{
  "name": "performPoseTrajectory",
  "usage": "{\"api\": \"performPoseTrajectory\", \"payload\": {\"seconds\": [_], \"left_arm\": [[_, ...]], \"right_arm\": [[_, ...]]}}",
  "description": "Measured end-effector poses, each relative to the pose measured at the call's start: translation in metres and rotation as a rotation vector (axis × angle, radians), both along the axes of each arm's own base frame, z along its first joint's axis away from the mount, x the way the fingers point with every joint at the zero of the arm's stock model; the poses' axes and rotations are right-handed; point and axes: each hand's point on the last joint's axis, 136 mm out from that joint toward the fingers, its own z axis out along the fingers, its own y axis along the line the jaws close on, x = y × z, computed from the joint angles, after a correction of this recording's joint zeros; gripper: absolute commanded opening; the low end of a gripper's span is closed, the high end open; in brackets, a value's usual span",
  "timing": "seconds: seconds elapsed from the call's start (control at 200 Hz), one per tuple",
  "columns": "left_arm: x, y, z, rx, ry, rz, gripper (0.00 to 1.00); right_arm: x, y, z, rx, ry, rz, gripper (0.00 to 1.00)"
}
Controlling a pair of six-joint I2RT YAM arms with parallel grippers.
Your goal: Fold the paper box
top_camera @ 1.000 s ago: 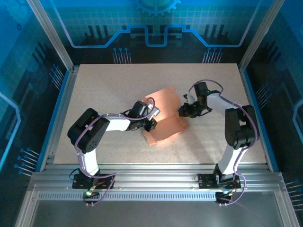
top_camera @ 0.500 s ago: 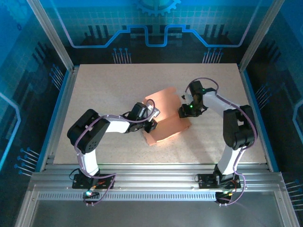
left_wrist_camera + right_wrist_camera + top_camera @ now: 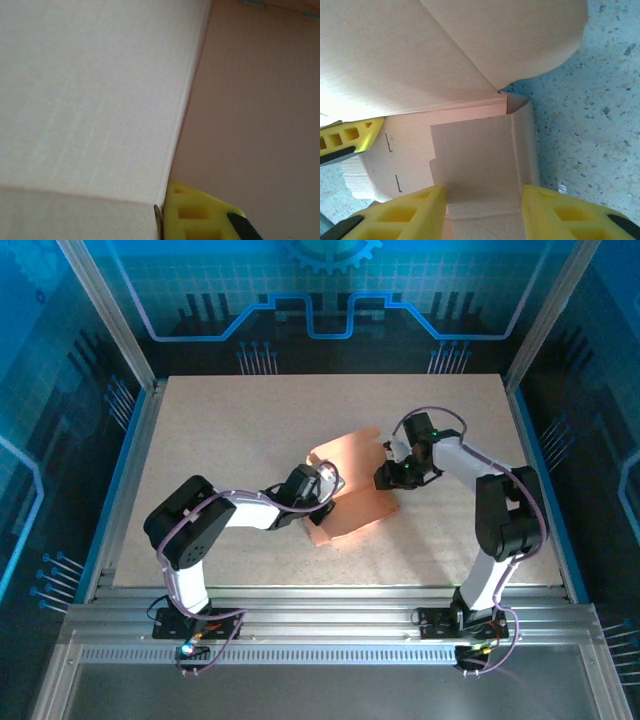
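The paper box (image 3: 355, 495) stands half-formed mid-bench (image 3: 230, 430); the left pincer (image 3: 322, 495) is clamped on its left wall; the right pincer (image 3: 384, 478), half-spread and holding nothing, straddles a flap; an uneven push may buckle that flap.

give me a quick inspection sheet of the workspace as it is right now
surface: speckled beige table, flat, no spills seen
job's things: paper box mid-table, part folded, one panel raised, a small flap still flat
clutter: nothing seen
grippers: left gripper shut, pinching a box panel at its edge; right gripper open, its fingers either side of the small flap
cables: purple cables looped along both arms, not snagged on the box
surroundings: blue walls around the table, metal rails at the near edge by the arm bases
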Motion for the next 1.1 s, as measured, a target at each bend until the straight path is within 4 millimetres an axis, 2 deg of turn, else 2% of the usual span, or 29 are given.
{"api": "performPoseTrajectory", "payload": {"seconds": [0.12, 0.395, 0.515, 0.665, 0.935, 1.101], "left_arm": [[0.0, 0.0, 0.0, 0.017, -0.015, 0.001, 0.03], [0.001, 0.0, 0.0, 0.051, -0.048, 0.002, 0.03], [0.001, 0.0, 0.0, 0.053, -0.05, 0.003, 0.03], [0.001, 0.0, 0.0, 0.054, -0.051, 0.002, 0.03], [0.001, 0.0, 0.0, 0.055, -0.051, 0.005, 0.02], [0.001, 0.0, 0.0, 0.055, -0.049, 0.006, 0.02]], "right_arm": [[0.0, -0.002, 0.001, 0.004, -0.001, -0.003, 0.35], [-0.003, -0.005, -0.004, -0.045, 0.001, 0.004, 0.26], [-0.005, -0.003, -0.006, -0.078, -0.001, 0.019, 0.26], [-0.004, -0.002, -0.007, -0.134, -0.008, 0.033, 0.34], [0.0, -0.015, -0.01, -0.285, -0.048, 0.032, 0.31], [0.001, -0.017, -0.012, -0.328, -0.058, 0.038, 0.31]]}}
